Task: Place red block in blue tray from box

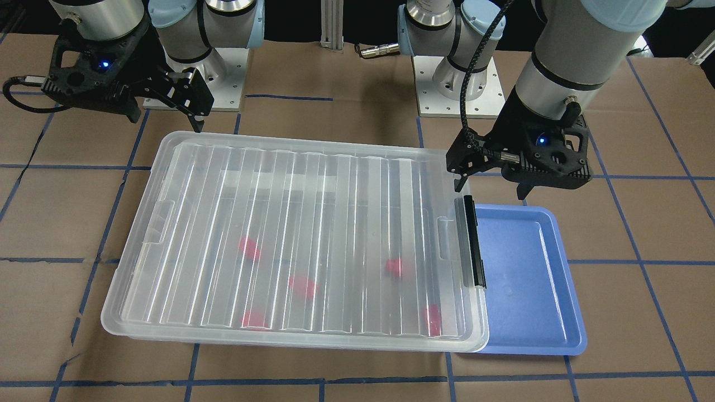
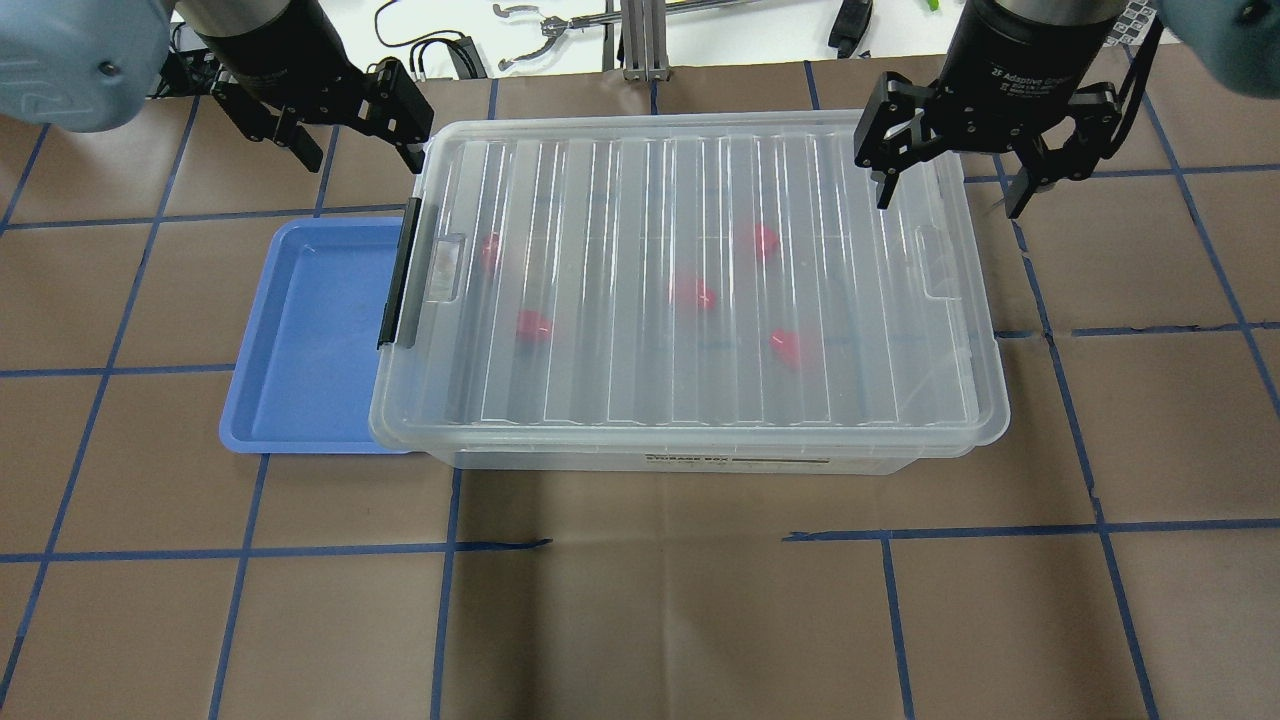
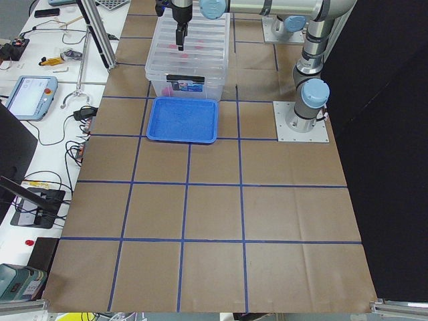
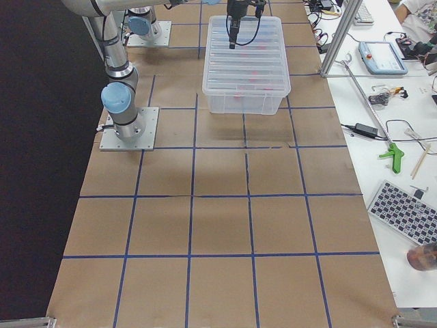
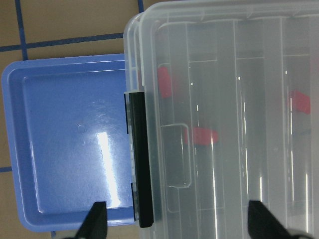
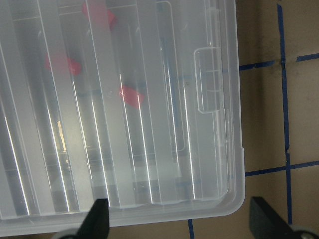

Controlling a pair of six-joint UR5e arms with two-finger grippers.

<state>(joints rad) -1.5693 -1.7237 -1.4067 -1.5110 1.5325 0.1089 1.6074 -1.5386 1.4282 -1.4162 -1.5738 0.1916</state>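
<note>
The box is a clear bin with its ribbed lid on and a black latch bar on the short end by the blue tray. Several red blocks lie inside and show blurred through the lid, one of them near the latch end. The tray holds nothing and its edge is tucked under the box rim. My left gripper is open and empty above the middle of the box's latch end. My right gripper is open and empty above the opposite far corner. The left wrist view shows the latch and tray.
The table is covered in brown paper with a blue tape grid. The two arm bases stand behind the box. A side bench with cables and tools runs along the edge of the table opposite the arm bases.
</note>
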